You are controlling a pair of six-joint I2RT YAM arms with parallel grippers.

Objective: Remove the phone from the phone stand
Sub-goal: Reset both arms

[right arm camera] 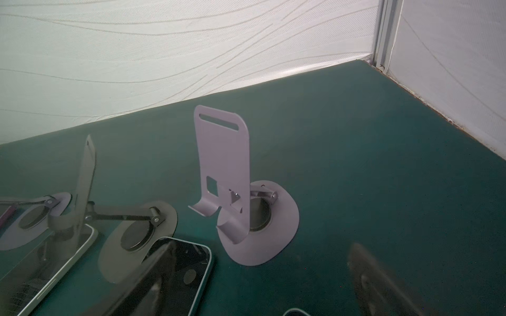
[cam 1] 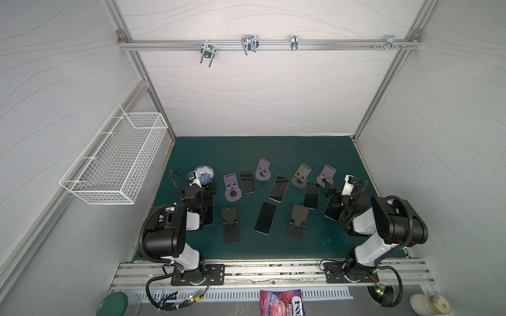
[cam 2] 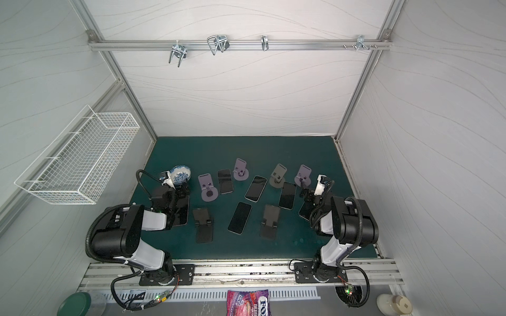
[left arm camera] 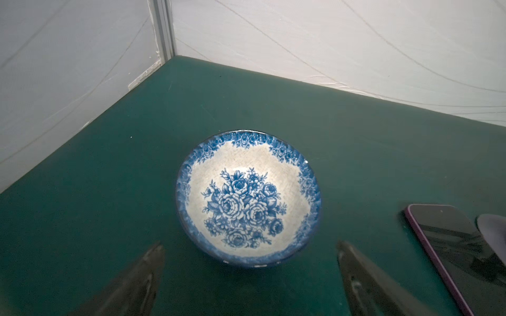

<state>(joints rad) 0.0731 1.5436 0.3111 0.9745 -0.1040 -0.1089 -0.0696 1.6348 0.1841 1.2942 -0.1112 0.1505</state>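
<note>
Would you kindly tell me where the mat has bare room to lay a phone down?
The green mat is bare along the back wall, and also near the front rail. The middle, among phones and stands, is crowded.

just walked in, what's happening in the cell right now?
Two arms work over a green mat scattered with phones and phone stands. Every phone I can see lies flat on the mat, and the visible stands are empty. The left gripper is open in front of a blue floral bowl. The right gripper is open by a purple stand, holding nothing.
</note>
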